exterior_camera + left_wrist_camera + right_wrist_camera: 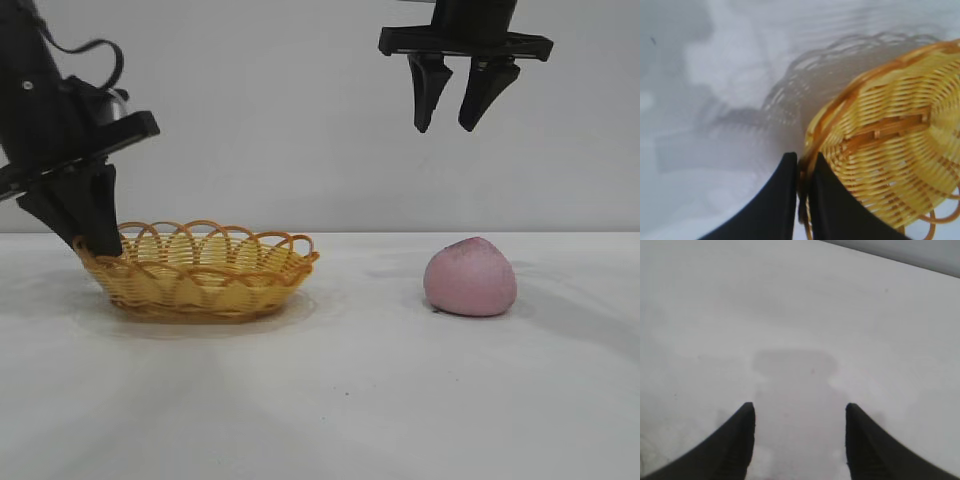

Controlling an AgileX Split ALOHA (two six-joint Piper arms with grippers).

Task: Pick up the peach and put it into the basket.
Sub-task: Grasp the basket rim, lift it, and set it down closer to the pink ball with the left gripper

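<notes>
The matte dusty-pink, rounded peach (470, 277), on the white tabletop (350, 400) at the wicker basket's (200, 290) three o'clock, looks light and soft, best pinched gently across its widest part by the right hand (465, 125) hanging half-open and empty above, while the left hand (802, 200) pinches the basket's rim.

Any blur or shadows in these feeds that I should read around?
Left wrist view: the basket is soft with blur and throws a lacy rim shadow onto the table. Right wrist view: a faint blocky shadow lies ahead of the right gripper. Exterior view: even light, and the peach is sharp.
</notes>
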